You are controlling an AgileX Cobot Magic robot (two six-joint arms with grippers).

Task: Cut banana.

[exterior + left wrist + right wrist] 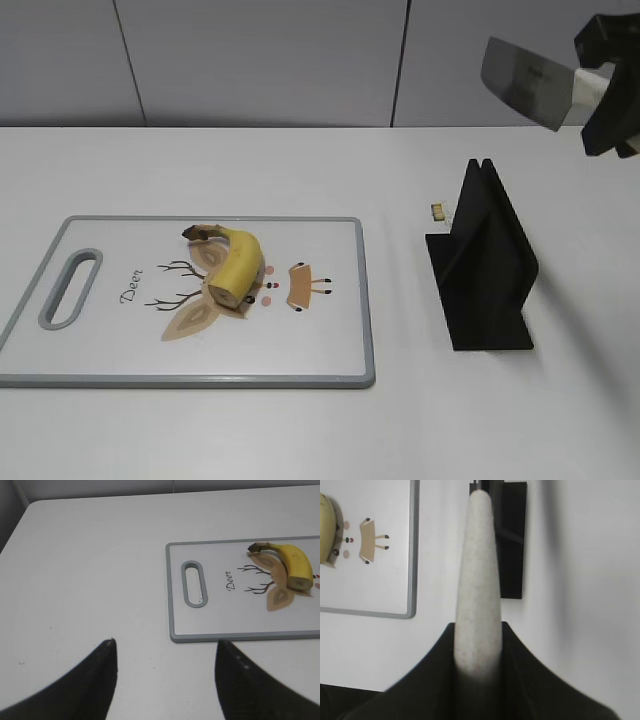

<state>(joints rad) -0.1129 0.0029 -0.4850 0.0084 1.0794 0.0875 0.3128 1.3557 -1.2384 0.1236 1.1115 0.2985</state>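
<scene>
The banana (238, 268), short, curved and yellow with a dark stem tip, lies on the white cutting board (330, 350) over a printed deer drawing; it also shows in the left wrist view (295, 566) and at the left edge of the right wrist view (327, 530). My right gripper (605, 95) is shut on a knife (525, 82) by its pale speckled handle (477, 580), holding it high at the upper right, blade pointing left. My left gripper (165, 652) is open and empty above the bare table, left of the board (172, 605).
A black knife stand (485, 260) stands on the table right of the board, also in the right wrist view (512, 540). A small tan object (438, 211) lies behind the stand. A grey wall runs along the back.
</scene>
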